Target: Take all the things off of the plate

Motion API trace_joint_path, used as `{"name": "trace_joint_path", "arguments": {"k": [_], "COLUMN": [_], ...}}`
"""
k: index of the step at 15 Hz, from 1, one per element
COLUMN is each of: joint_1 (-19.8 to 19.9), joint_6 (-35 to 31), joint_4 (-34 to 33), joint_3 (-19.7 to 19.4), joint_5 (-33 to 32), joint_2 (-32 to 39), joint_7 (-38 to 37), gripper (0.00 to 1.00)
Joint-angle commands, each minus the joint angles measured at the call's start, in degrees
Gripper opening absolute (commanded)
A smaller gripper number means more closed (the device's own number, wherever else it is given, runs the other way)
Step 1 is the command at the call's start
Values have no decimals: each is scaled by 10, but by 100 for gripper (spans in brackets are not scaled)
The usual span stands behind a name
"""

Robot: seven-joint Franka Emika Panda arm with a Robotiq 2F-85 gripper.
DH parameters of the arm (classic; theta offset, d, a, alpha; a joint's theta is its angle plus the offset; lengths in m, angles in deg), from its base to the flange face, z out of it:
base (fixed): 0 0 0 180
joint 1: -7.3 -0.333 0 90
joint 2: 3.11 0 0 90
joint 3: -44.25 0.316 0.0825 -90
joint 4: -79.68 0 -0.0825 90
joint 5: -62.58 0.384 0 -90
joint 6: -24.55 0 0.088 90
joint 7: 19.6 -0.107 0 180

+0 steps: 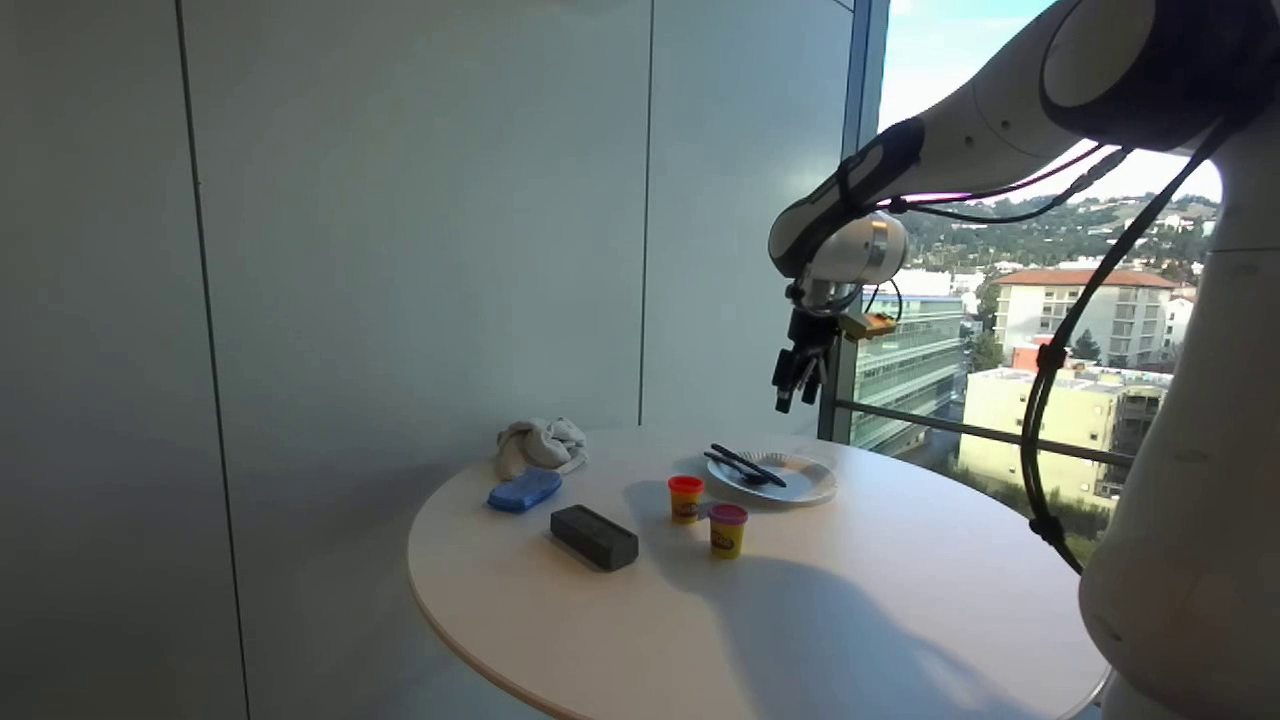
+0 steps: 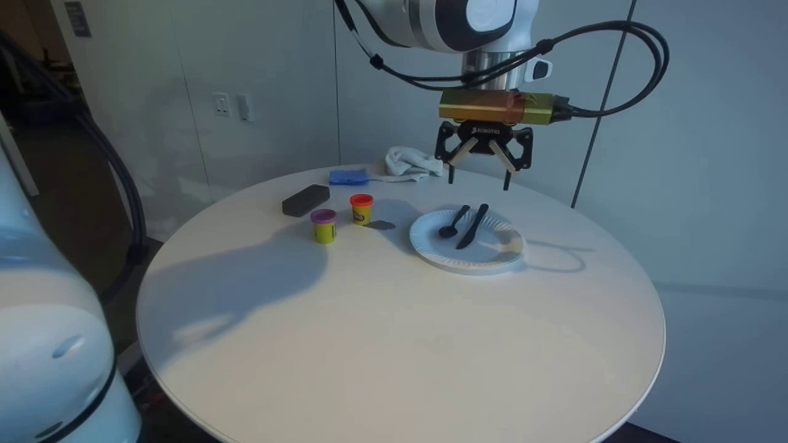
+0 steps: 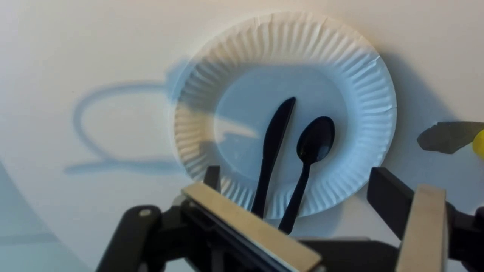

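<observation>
While the hand [image 2: 479,182] hangs above the plate [image 3: 374,107], touching nothing, fingers [image 3: 391,200] spread, the step appears to be approach before a pick. Knife [image 3: 269,155]: on the plate, ungrasped. Spoon [image 3: 314,145]: just beside the knife, also on the plate, handle overhanging. Next move, as judged: descend, straddle one handle only, pinch, lift, set on bench [image 2: 400,344].

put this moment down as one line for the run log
task: empty the plate | on it: black knife, black spoon | gripper: open, holding nothing, raised clear of plate | left to do: remove both
</observation>
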Motion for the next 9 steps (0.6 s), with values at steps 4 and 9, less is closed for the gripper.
{"name": "trace_joint_path", "arguments": {"k": [4, 9], "joint_1": [5, 10], "joint_6": [24, 31], "joint_4": [-37, -122], "joint_3": [15, 44], "joint_5": [36, 1], "joint_2": [49, 153], "joint_7": [46, 10], "gripper": [100, 100]}}
